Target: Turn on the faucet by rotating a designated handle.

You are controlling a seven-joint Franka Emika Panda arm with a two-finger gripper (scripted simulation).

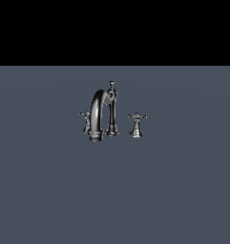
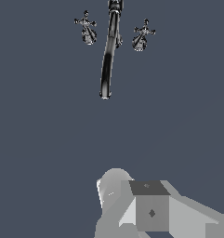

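Observation:
The dark chrome faucet (image 1: 103,114) stands on the grey floor in the exterior view, with an arched spout and a slim column topped by a knob (image 1: 111,86). The darker cross handle (image 1: 85,116) sits low at the exterior view's left, partly behind the spout. The arm does not show in the exterior view. In the wrist view the spout (image 2: 108,60) and two cross handles (image 2: 87,29) (image 2: 142,36) lie well away from my gripper (image 2: 132,200). I cannot tell which of those two is the darker handle. Only grey gripper parts show, and nothing is between them.
A brighter silver cross handle on a flared base (image 1: 137,125) stands at the exterior view's right of the column. Flat grey floor (image 1: 114,190) surrounds the faucet.

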